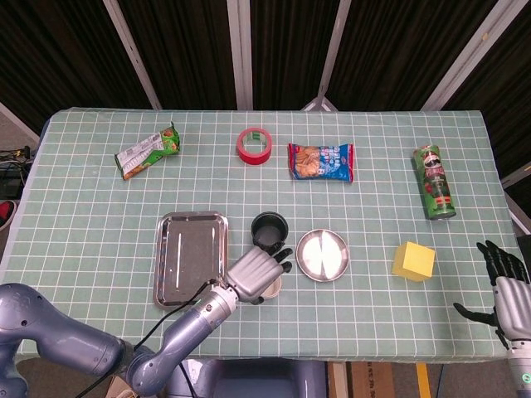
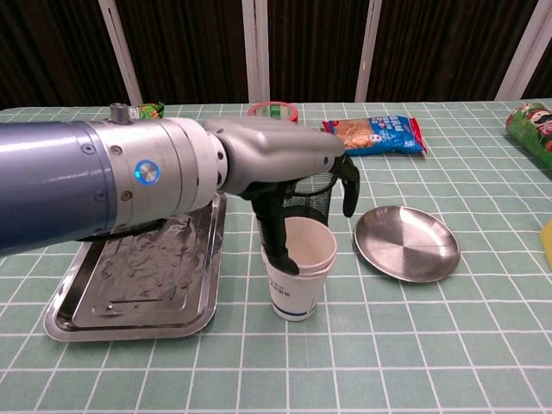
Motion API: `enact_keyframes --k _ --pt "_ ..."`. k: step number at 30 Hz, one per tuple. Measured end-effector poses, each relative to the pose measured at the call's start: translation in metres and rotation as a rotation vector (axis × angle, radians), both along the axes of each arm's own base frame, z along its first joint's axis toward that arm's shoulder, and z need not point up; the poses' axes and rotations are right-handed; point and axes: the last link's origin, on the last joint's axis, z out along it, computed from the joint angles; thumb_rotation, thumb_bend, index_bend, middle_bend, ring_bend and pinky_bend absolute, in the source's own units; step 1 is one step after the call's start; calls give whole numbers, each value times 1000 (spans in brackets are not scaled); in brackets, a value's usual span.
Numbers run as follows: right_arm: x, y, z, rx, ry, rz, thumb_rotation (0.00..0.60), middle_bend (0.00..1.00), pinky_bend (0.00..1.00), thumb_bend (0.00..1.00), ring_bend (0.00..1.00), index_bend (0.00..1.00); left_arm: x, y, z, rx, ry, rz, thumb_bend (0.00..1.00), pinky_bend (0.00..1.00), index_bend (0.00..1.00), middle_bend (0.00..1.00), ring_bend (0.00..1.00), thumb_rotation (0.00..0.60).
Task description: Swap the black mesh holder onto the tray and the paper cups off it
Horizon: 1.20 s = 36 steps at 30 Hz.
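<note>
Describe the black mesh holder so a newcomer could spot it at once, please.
Start at the rectangular steel tray near the table's front edge. Just right of it stands the black mesh holder, between the tray and a round steel plate: the only dark, open-topped cylinder there.
</note>
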Motion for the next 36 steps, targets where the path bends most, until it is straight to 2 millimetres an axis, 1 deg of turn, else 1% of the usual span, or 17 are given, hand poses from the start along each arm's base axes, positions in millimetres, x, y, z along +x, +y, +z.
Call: enact_keyframes --k 3,7,13,17,24,36 --pt "0 -1 -1 1 2 -4 600 0 0 0 0 0 4 6 6 49 -59 -14 11 216 286 71 46 600" --pt "-1 -1 -1 0 8 -9 600 0 0 0 0 0 4 23 13 116 -128 0 0 144 269 30 3 600" --pt "-2 -2 -4 -1 16 -18 600 0 0 0 0 0 5 37 17 99 -199 64 0 56 232 0 0 600" --pt "-2 -3 -6 10 20 -22 600 0 0 0 0 0 -1 49 15 111 -177 92 0 45 215 0 0 600" --pt "-4 -4 -8 15 25 -33 600 0 0 0 0 0 -8 65 3 97 -159 144 0 36 204 0 0 600" --pt "-6 -6 -11 24 35 -46 600 0 0 0 0 0 -15 81 -25 83 -143 164 0 36 203 0 0 600"
